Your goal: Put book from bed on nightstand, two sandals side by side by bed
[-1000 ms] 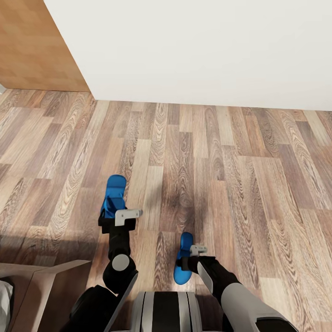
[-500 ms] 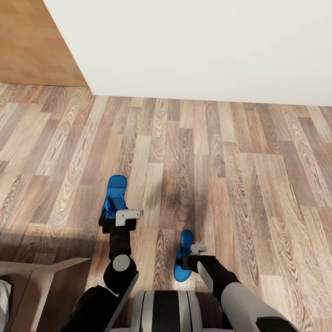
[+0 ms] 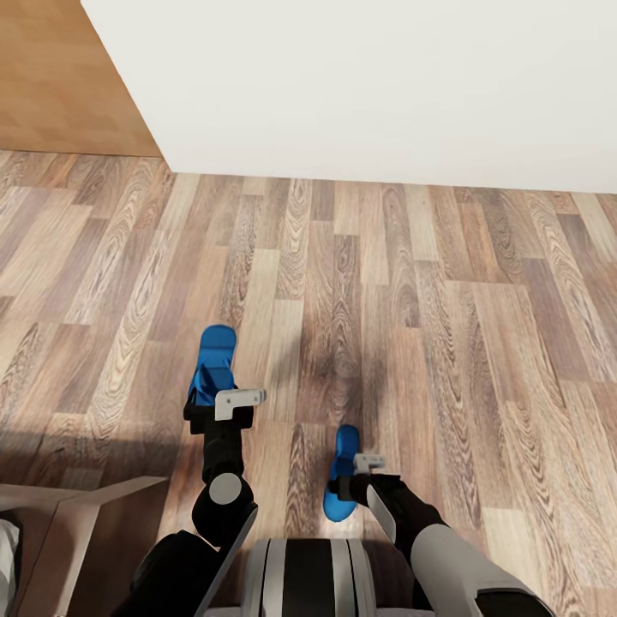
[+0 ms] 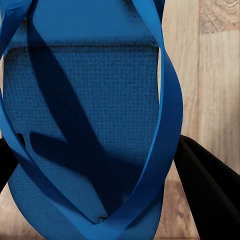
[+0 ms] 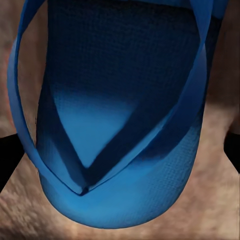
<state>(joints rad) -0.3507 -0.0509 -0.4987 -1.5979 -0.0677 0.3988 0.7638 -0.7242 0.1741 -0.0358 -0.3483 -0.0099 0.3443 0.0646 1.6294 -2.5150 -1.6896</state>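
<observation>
Nearest the robot's trunk, at the lower left of the head view, a corner of the bed (image 3: 81,514) showed, brown frame with a sliver of pale mattress. The right gripper (image 3: 341,488) gripped one sandal (image 3: 343,476) close in front of the trunk; the right wrist view had the sole and strap between the dark fingers (image 5: 10,157). Further out, the left gripper (image 3: 206,403) gripped the other sandal (image 3: 212,364), the sole filling the gap between its fingers (image 4: 210,185). Both sandals appeared carried above the floor (image 3: 411,308). Beyond lay bare planks, then a white wall (image 3: 386,86) and a light wooden door (image 3: 60,77). Book and nightstand were out of frame.

Judged step: sandals in transit. Next move calls for turning toward the bed and lowering both soles flat, parallel, close together beside the frame.
</observation>
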